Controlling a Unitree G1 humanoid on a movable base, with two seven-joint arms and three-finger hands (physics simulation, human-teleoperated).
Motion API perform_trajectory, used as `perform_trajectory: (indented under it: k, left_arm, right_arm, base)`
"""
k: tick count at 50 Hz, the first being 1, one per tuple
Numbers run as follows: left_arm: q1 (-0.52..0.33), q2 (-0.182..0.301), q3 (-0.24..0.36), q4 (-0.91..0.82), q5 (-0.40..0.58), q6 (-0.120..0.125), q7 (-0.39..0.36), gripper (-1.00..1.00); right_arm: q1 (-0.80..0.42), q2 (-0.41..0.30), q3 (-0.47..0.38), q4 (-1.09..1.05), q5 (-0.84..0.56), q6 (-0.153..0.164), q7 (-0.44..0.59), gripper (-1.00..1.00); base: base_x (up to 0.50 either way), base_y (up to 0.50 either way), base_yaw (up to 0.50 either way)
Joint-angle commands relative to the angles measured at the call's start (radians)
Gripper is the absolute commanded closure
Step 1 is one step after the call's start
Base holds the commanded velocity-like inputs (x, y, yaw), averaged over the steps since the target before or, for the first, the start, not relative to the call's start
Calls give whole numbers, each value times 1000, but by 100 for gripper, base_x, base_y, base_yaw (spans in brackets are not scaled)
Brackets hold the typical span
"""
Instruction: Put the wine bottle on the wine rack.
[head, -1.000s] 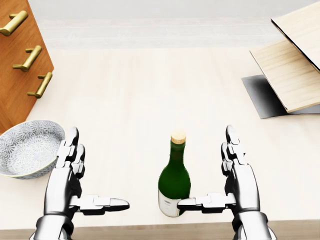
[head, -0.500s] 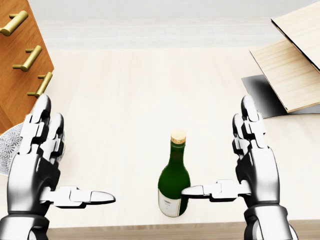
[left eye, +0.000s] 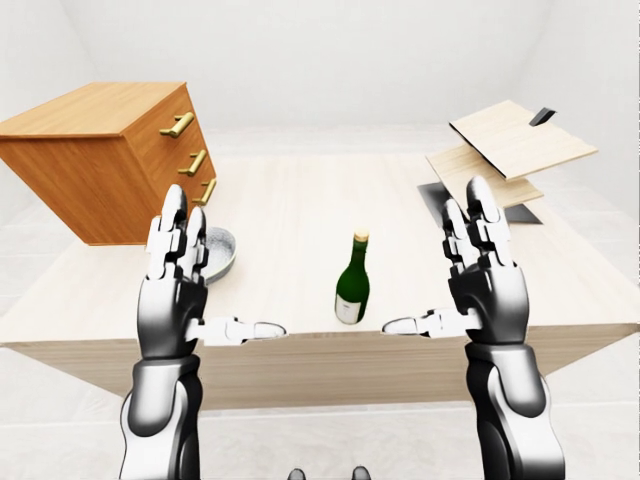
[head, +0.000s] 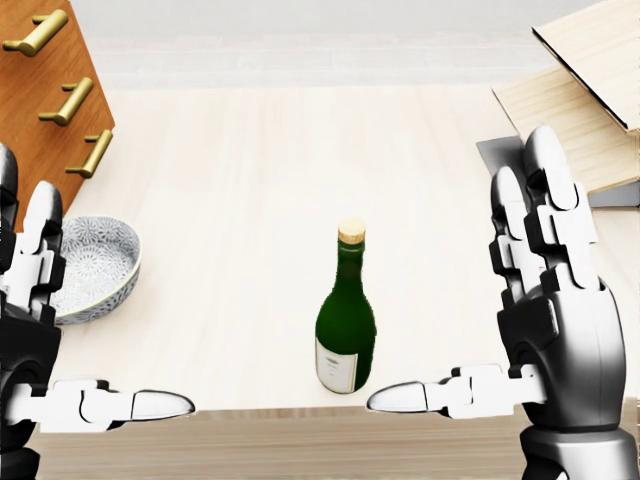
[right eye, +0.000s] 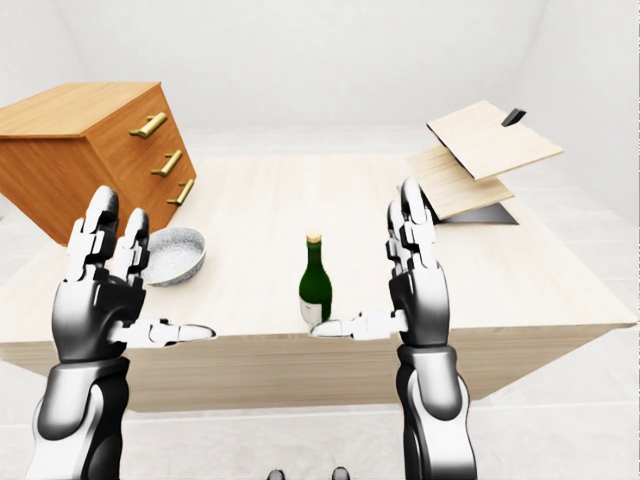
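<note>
Green glass wine bottle (head: 346, 325) upright: rigid, slick, breakable. Grip body. Right hand (head: 545, 300) at 3 o'clock, left hand (head: 30, 340) at 9, both splayed, empty.

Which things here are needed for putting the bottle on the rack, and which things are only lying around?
For the job:
bottle, upright near the table's bottom edge in the head view
rack, the slanted wooden boards at the upper right
left hand and right hand, both open, either side of the bottle

Lying about:
bowl
drawer chest
</note>
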Motion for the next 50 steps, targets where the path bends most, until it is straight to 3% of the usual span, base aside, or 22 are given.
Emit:
perform_trajectory:
  k: [1, 7, 19, 26, 50]
  left_arm:
    - [33, -4, -6, -53, 14, 0, -25, -100]
    - [55, -13, -14, -69, 23, 0, -34, -100]
    - [69, -21, -24, -85, 34, 0, -42, -100]
    - [76, -23, -26, -77, 36, 0, -45, -100]
    - [50, -20, -13, -124, 29, 0, -44, -100]
  right_arm:
    - [21, 17, 11, -46, 21, 0, 19, -100]
    - [38, 12, 29, -32, 38, 0, 28, -100]
    - [80, 6, 42, -66, 96, 0, 84, -100]
    - [79, 0, 51, -30, 26, 0, 51, -100]
    - [82, 3, 59, -4, 35, 0, 69, -100]
  base:
    - [-50, 0, 0]
    - [-46, -28, 0]
    - [-1, -50, 0]
    - [9, -7, -23]
    - [0, 0, 50]
